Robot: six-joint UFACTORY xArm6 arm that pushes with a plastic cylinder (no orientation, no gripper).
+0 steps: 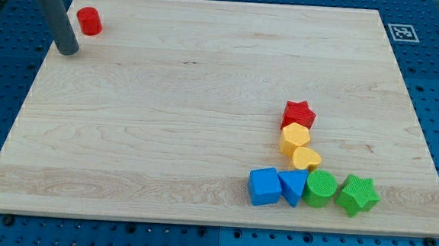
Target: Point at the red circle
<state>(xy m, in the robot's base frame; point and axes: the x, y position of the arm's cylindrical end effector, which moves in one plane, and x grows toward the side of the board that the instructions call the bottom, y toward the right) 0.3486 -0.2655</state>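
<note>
The red circle (89, 21) is a small red cylinder at the board's top left corner. My tip (68, 51) stands on the board just below and to the left of it, a short gap apart, not touching. The dark rod rises from the tip toward the view's top left. All other blocks lie far away at the lower right.
A cluster sits at the lower right: red star (299, 113), yellow hexagon, yellow heart (295, 137) (306, 158), blue cube (264, 187), blue triangle (292, 187), green circle (321, 188), green star (356, 195). The board's left edge (46, 59) runs close by my tip.
</note>
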